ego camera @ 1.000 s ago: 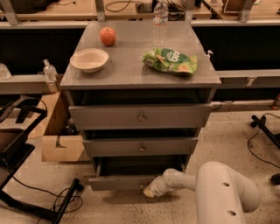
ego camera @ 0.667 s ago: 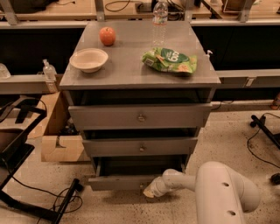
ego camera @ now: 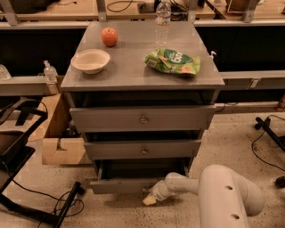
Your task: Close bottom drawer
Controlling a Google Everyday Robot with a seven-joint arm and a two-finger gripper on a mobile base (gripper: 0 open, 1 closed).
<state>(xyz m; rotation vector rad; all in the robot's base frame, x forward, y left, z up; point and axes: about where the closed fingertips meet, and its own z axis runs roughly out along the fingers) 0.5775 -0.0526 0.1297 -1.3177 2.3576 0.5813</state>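
Note:
The bottom drawer (ego camera: 120,185) is the lowest and narrowest of three grey drawers in the cabinet. It stands pulled out, its flat grey front panel near the floor. Its knob shows just left of my gripper. My gripper (ego camera: 150,198) reaches in from the lower right on a white arm (ego camera: 222,196) and sits at the right part of the drawer's front panel, touching or almost touching it.
The cabinet top (ego camera: 133,67) carries an apple (ego camera: 109,36), a white bowl (ego camera: 90,60), a green chip bag (ego camera: 173,61) and a water bottle (ego camera: 163,13). A cardboard box (ego camera: 60,142) and black cables (ego camera: 53,205) lie to the left. A chair base (ego camera: 271,133) stands to the right.

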